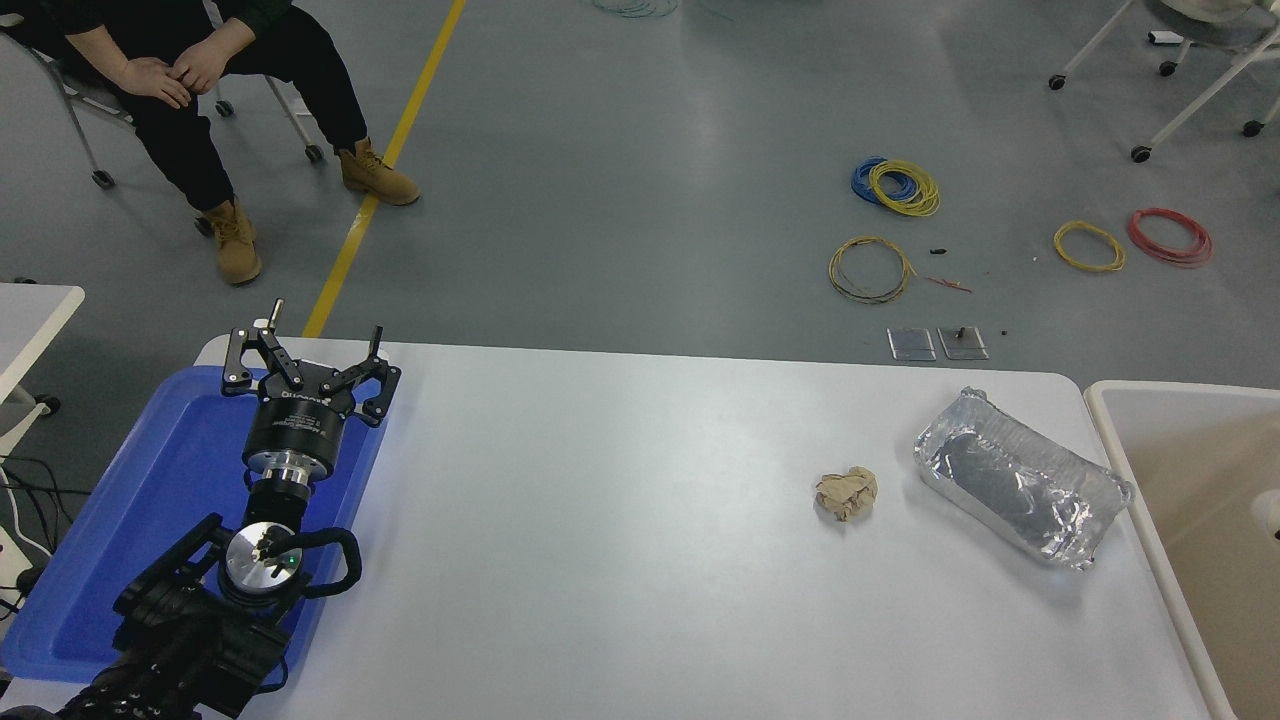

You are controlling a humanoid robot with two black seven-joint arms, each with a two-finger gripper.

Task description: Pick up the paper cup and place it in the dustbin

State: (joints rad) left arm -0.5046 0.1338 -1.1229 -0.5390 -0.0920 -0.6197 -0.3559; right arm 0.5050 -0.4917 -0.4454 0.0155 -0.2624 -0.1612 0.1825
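At the right edge, a white sliver of the cup (1271,512) shows inside the bin (1120,440); mostly cut off. It looks light, thin-walled and easily crushed, so any hold belongs gently across its sides. The left gripper (303,348), fingers spread, sits lower left over the blue tray (150,500). The right gripper is out of view.
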